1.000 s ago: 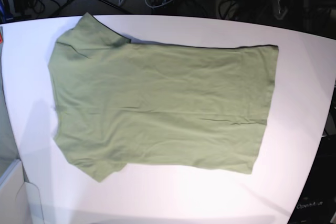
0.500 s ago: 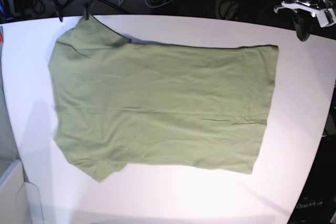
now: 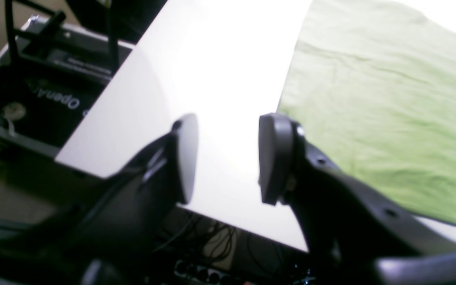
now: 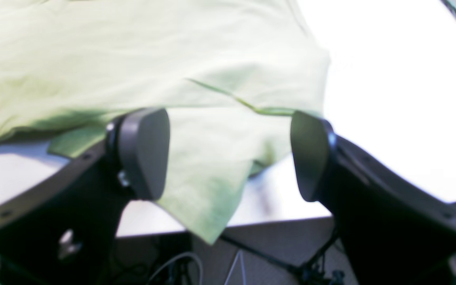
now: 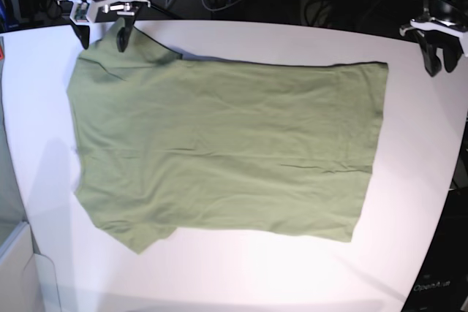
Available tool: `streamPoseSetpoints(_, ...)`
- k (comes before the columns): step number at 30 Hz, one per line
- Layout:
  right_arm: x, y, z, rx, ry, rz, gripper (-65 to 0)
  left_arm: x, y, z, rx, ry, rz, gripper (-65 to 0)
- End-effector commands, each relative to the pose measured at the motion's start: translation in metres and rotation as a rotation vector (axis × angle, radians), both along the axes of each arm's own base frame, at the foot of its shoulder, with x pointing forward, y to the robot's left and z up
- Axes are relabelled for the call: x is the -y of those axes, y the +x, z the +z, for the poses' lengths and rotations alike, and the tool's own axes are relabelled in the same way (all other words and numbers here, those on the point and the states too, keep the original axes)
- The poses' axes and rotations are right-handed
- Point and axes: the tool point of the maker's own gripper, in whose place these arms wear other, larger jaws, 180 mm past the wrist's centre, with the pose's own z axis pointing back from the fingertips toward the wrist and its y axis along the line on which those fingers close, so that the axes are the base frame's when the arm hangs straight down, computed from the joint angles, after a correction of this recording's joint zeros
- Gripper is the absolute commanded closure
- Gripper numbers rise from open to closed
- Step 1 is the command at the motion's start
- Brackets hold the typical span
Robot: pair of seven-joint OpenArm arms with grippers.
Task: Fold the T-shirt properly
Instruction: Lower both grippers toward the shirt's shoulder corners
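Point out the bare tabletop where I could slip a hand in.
The white table shows bare along the T-shirt's near edge, and to its right, below the left gripper. Crowded: the upper-left corner, where the right gripper hovers over the sleeve.

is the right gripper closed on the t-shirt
No, the right gripper stands wide open, its two fingers apart with part of the T-shirt visible between them.

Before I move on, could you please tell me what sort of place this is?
Probably a robotics lab: a T-shirt lies on a white table with two robot arms' fingers above it.
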Motion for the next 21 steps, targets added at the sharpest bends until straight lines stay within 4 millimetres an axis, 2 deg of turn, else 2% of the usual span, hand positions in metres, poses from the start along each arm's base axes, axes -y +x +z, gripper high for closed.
streamPoseSetpoints(1,0.002,-0.003,0.005,0.022,-0.004,-0.003,-46.1,0.0,0.002,0.01,0.03,0.016,-0.011,-24.5)
streamPoseSetpoints(6,0.004,-0.011,-0.005,-0.003,0.031,-0.046,-46.1,0.0,0.005,0.013,0.04,0.019,-0.015,-24.5)
streamPoseSetpoints(8,0.011,-0.015,-0.008,-0.003,0.073,-0.098,-46.1,-0.001,0.008,0.015,0.051,0.021,-0.012,-24.6)
streamPoseSetpoints(14,0.014,-0.02,-0.016,-0.021,0.101,-0.124,-46.1,-0.012,0.008,0.021,0.067,0.044,0.013,-24.6)
streamPoseSetpoints(18,0.008,-0.02,-0.017,-0.026,0.114,-0.119,-46.1,-0.017,0.007,0.024,0.07,0.057,0.024,-24.6)
streamPoseSetpoints(21,-0.007,-0.022,-0.025,-0.047,0.144,-0.093,-46.1,-0.021,0.006,0.027,0.072,0.068,0.035,-24.6)
